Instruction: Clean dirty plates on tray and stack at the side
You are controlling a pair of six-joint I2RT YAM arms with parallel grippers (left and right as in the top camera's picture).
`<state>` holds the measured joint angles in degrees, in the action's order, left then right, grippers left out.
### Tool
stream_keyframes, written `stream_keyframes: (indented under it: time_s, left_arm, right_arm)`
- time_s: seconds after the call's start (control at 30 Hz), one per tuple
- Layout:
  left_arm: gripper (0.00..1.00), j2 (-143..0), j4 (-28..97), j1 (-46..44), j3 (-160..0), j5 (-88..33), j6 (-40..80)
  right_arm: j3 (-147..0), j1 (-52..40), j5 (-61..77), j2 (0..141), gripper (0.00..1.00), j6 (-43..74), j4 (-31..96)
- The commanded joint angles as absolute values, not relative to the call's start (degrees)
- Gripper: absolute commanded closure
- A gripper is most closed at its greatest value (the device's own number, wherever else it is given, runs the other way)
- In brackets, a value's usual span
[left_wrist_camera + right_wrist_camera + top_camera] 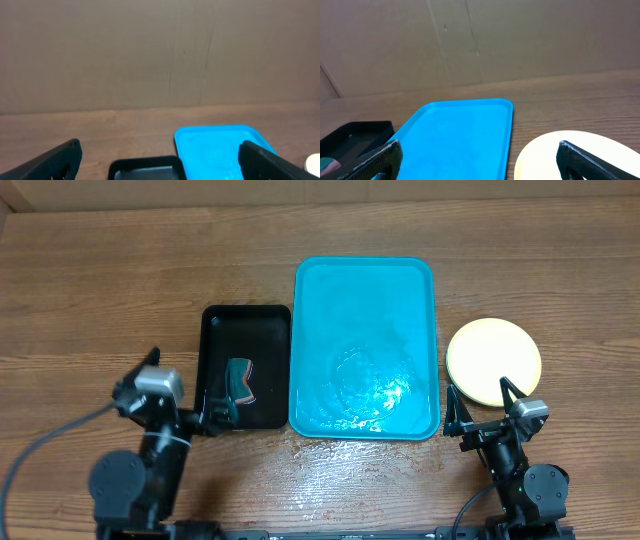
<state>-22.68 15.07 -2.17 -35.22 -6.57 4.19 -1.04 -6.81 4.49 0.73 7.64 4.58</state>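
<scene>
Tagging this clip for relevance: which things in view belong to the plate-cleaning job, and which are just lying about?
Job: blue tray, bare; pale yellow plates beside it on the right, count unclear from above; sponge, probably the cleaning tool.
Lying about: black tray, holding only the sponge; cardboard wall at the back.

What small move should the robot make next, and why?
Probably reach the left arm down to the sponge; hold the right arm parked. The turquoise tray is bare, the plates appear stacked beside it, the sponge lies in the black tray, and the left tool and right tool are open.
</scene>
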Motion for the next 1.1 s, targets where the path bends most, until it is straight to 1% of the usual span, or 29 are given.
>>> stream_keyframes:
  time_s: [0.0, 0.17, 0.37, 0.57, 0.73, 0.93, 1.07]
  left_arm:
    - [0.0, -16.7, 11.7, -1.8, -27.3, -5.6, 6.5]
    - [0.0, -9.2, 6.7, -1.8, -18.5, -5.5, 6.5]
    - [0.0, -3.3, 4.2, -1.8, -12.4, -5.5, 6.4]
    - [0.0, -0.1, 1.1, -1.8, -7.0, -5.3, 6.4]
    - [0.0, -0.1, -5.5, -1.8, -0.8, -5.3, 6.5]
    - [0.0, -0.2, -3.1, -1.7, -0.3, -5.6, 6.5]
    - [0.0, -0.2, 2.6, -1.7, -0.3, -5.6, 6.5]
  right_arm:
    - [-0.4, -7.1, 4.5, 0.2, 0.0, 7.4, 4.4]
    - [-0.4, -7.1, 4.5, 0.2, 0.0, 7.4, 4.4]
    - [-0.4, -7.1, 4.5, 0.2, 0.0, 7.4, 4.4]
    - [-0.4, -7.1, 4.5, 0.2, 0.0, 7.4, 4.4]
    - [-0.4, -7.1, 4.5, 0.2, 0.0, 7.4, 4.4]
    - [-0.4, -7.1, 4.5, 0.2, 0.0, 7.4, 4.4]
    - [-0.4, -7.1, 4.5, 0.2, 0.0, 7.4, 4.4]
